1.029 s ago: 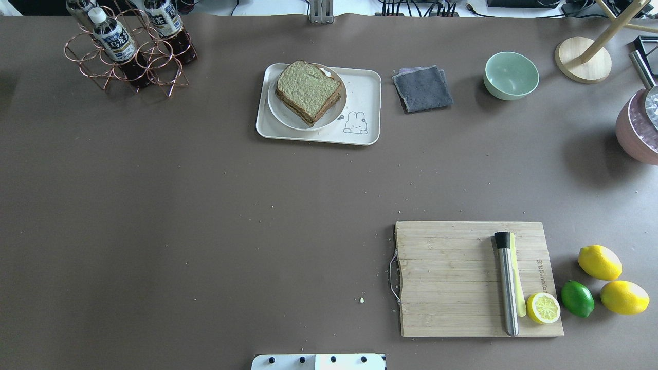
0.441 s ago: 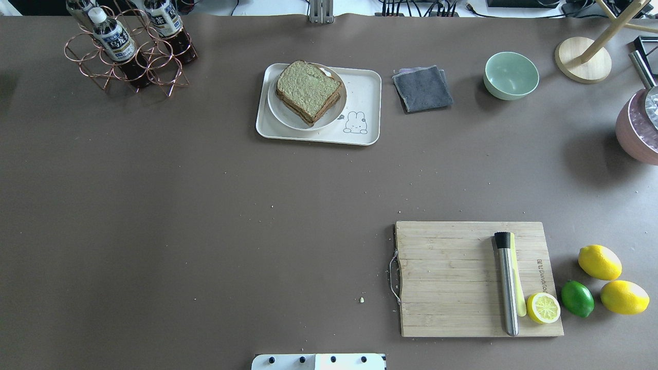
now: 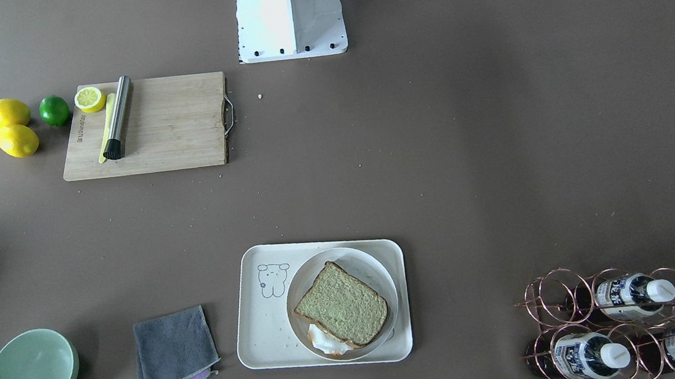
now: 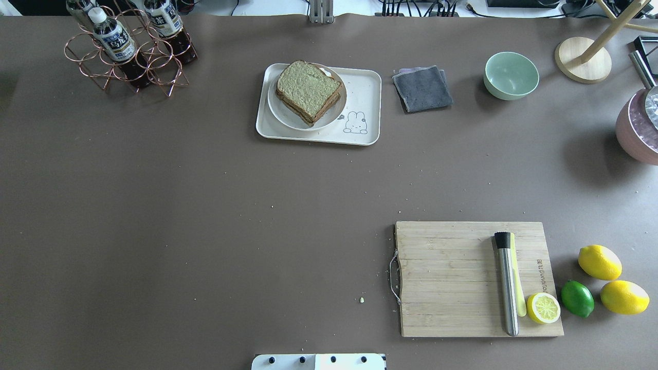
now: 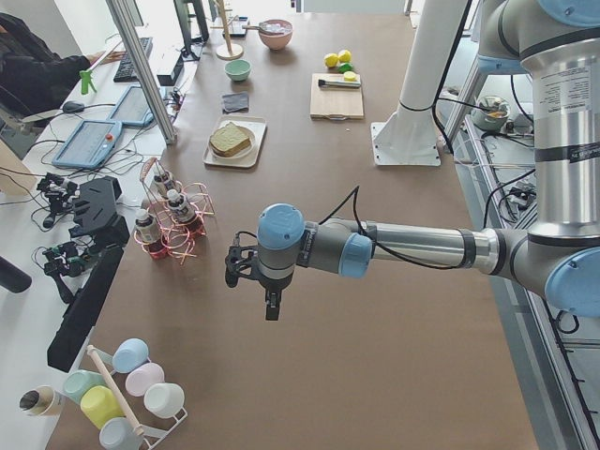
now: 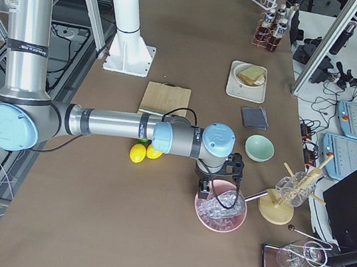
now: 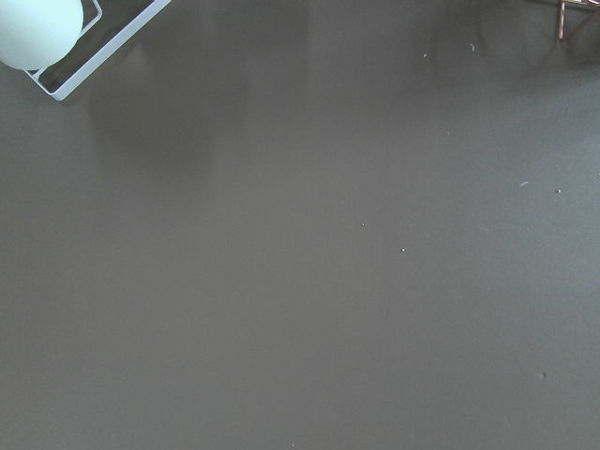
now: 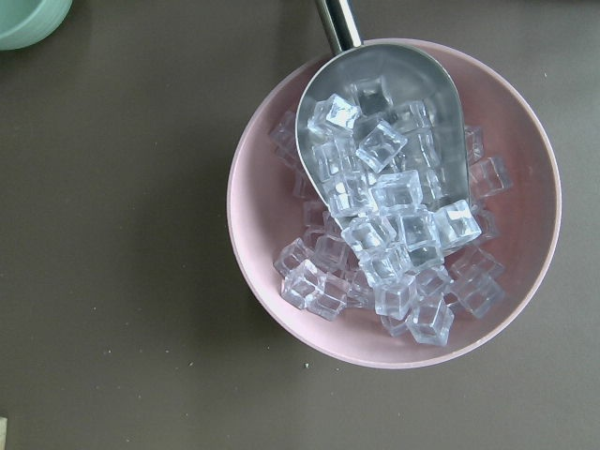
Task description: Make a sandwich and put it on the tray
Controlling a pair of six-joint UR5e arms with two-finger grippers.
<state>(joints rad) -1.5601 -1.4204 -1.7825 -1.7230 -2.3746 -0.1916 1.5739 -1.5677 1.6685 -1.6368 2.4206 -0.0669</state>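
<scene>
The sandwich (image 4: pixel 308 91) sits assembled on a plate (image 4: pixel 280 114) in the far tray (image 4: pixel 366 87), so the task looks done; the left hand (image 5: pixel 271 309) and right hand (image 6: pixel 205 190) hang well away, and I cannot tell how open they are.

1. This is a robotics lab, not a kitchen: a left arm (image 5: pixel 412 248) and a right arm (image 6: pixel 113 124) reach out from a white pedestal (image 3: pixel 288 14) on a brown table (image 4: pixel 205 205).
2. An operator (image 5: pixel 28 70) sits beside tablets (image 5: pixel 89 142).
3. Aluminium posts (image 5: pixel 141 70) and cables (image 4: pixel 411 9) line the edge.
4. A sandwich (image 4: pixel 308 91), lemons (image 4: pixel 599 262) and a cutting board (image 4: pixel 452 277) are laid out.
</scene>
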